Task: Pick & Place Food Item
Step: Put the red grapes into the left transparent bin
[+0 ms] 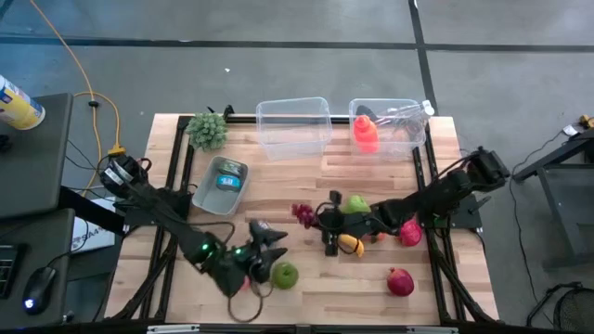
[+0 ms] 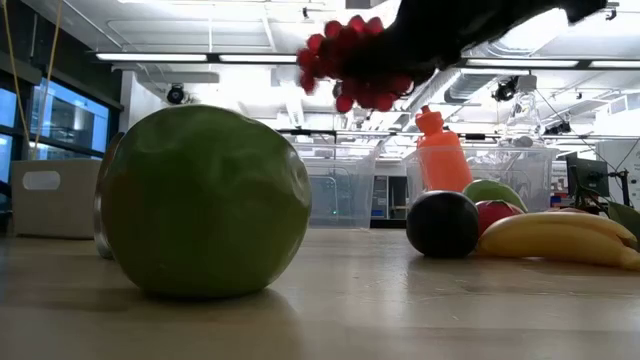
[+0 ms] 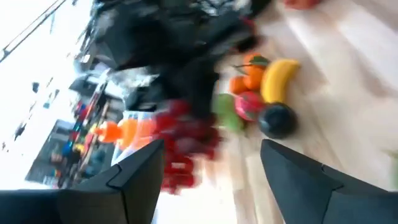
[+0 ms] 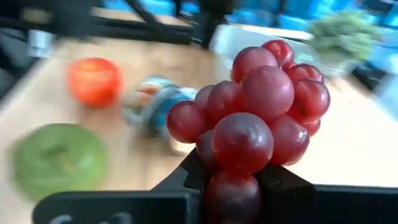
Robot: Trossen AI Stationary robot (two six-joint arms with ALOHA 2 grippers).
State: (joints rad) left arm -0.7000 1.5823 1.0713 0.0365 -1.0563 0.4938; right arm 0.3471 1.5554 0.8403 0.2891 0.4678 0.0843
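**Red grapes gripped above the counter**

The right gripper (image 4: 239, 186) is clenching a bunch of red grapes (image 4: 258, 115), holding it above the wooden counter (image 1: 316, 292) near the banana (image 1: 350, 245). The left gripper (image 1: 263, 249) is hovering with fingers spread beside the green apple (image 1: 284, 275).

On the bench (image 1: 306, 176), the right claw (image 1: 311, 214) holds a red grape bunch (image 1: 302, 212) near the middle. The left claw (image 1: 269, 252) hangs with fingers apart just beside a green apple (image 1: 284, 275) at the near edge. Two clear bins (image 1: 293, 127) stand along the far side.
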